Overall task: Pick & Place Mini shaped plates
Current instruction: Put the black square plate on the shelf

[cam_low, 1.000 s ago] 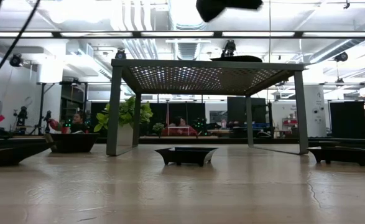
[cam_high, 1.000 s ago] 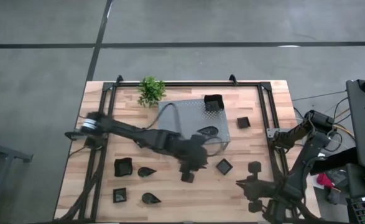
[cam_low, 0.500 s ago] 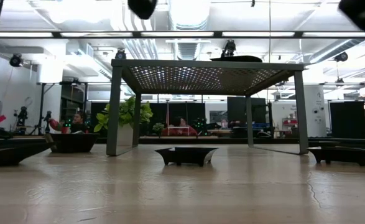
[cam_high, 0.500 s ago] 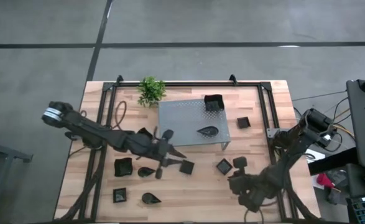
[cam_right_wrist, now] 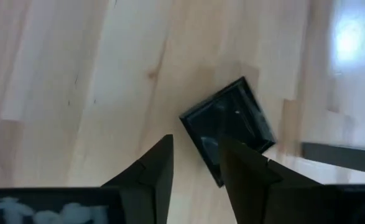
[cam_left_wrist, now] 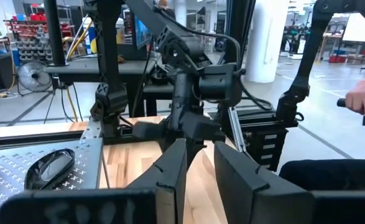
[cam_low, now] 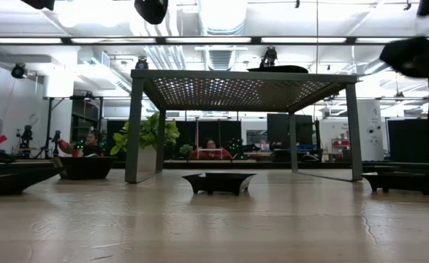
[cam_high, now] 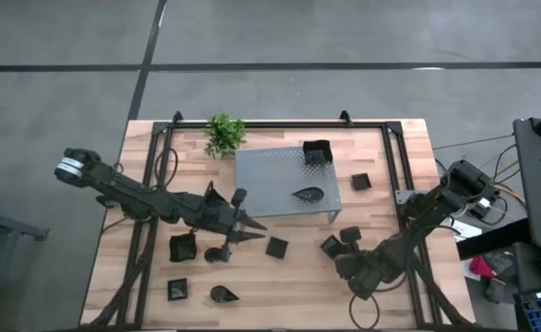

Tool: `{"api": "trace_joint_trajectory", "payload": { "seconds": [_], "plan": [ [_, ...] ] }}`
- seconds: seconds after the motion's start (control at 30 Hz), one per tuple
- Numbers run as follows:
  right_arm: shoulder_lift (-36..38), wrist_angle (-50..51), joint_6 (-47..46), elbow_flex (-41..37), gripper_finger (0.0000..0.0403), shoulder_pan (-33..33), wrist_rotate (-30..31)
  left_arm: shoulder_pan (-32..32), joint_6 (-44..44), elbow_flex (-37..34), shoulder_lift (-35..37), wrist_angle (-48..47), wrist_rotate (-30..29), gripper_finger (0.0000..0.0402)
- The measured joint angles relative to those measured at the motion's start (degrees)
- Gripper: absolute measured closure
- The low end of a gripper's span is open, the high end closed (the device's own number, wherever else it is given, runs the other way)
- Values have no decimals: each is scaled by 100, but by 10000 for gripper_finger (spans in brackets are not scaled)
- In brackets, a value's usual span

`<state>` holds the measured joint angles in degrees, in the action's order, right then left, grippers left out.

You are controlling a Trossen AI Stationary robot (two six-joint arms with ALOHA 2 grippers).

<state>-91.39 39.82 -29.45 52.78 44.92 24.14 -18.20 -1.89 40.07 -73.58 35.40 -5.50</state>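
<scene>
Over the wooden worktop (cam_high: 298, 267) the right gripper (cam_high: 344, 242) hangs just above a small square black plate (cam_high: 331, 246) lying near the front right leg of the grey perforated stand (cam_high: 275, 171). Its fingers (cam_right_wrist: 151, 171) are parted with a narrow gap, nothing between them, and the plate (cam_right_wrist: 229, 124) sits flat on the wood just past their tips.

The left gripper (cam_high: 244, 231) is off the stand's front left corner, above the worktop, near a teardrop plate (cam_high: 217, 254) and a larger square plate (cam_high: 182, 247). Its fingers (cam_left_wrist: 173, 165) stand a little apart and hold nothing.

Another small square plate (cam_high: 276, 246) lies between the two grippers. On the stand rest a teardrop plate (cam_high: 308, 195) and a deep square plate (cam_high: 316, 153) at its far right corner. One more square plate (cam_high: 360, 182) sits to the right of the stand, and a square one (cam_high: 177, 290) and a teardrop (cam_high: 221, 295) lie near the front left edge. A green potted plant (cam_high: 224, 135) stands at the back.
</scene>
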Motion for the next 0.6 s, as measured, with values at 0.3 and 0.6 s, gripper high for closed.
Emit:
{"api": "trace_joint_trajectory", "payload": {
  "seconds": [0.3,0.6],
  "plan": [
    [-364,-201,527,-152,282,-270,-193,2,11,7,0,8,2,323],
    [-725,-245,741,-154,309,-316,-302,7,54,7,2,13,4,323]
  ]
}}
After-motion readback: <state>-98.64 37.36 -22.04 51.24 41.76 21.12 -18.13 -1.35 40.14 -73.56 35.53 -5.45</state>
